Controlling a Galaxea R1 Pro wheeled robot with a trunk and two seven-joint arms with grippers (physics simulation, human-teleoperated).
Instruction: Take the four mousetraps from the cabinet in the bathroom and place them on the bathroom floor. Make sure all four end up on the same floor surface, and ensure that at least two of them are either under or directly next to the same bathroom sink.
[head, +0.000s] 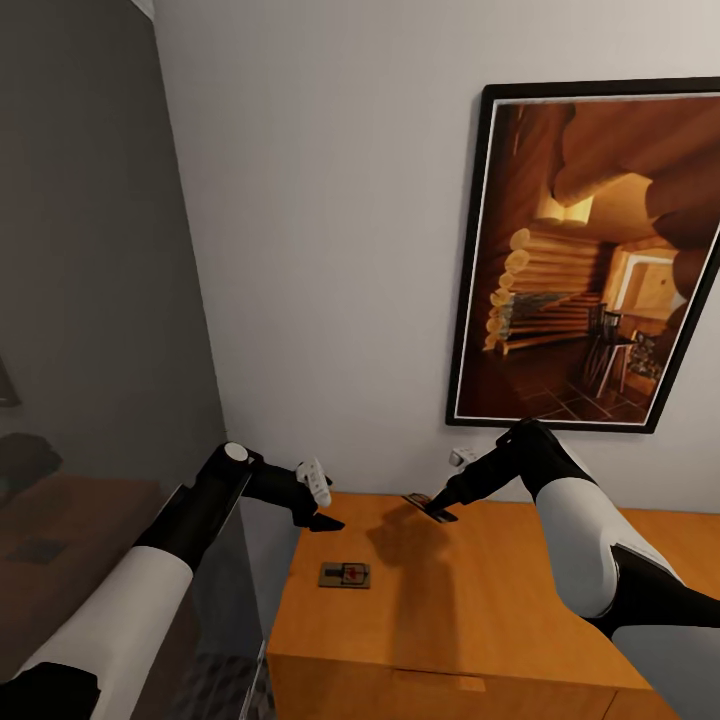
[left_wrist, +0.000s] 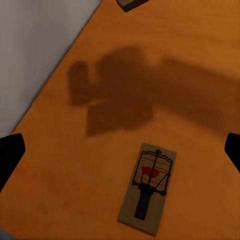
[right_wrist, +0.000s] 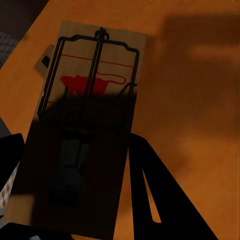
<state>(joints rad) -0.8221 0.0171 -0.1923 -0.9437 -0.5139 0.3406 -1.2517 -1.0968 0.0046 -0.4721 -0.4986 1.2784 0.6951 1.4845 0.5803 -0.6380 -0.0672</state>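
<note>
One mousetrap (head: 345, 575) (left_wrist: 148, 187) lies flat on the orange-brown cabinet top (head: 500, 620) (left_wrist: 190, 50), near its left side. A second mousetrap (head: 428, 506) (right_wrist: 85, 125) hangs a little above the cabinet top near the back wall, with my right gripper (head: 436, 508) (right_wrist: 75, 165) shut on it; its corner (left_wrist: 132, 4) also shows in the left wrist view. My left gripper (head: 322, 520) (left_wrist: 120, 150) hovers open over the cabinet's left edge, above and just behind the lying mousetrap, with nothing between its fingers (left_wrist: 10, 155).
A large black-framed picture (head: 590, 260) of a log-cabin room hangs on the white wall behind the cabinet. A grey glossy panel (head: 90, 300) stands close on the left. A small white piece by my right wrist is part of my right gripper.
</note>
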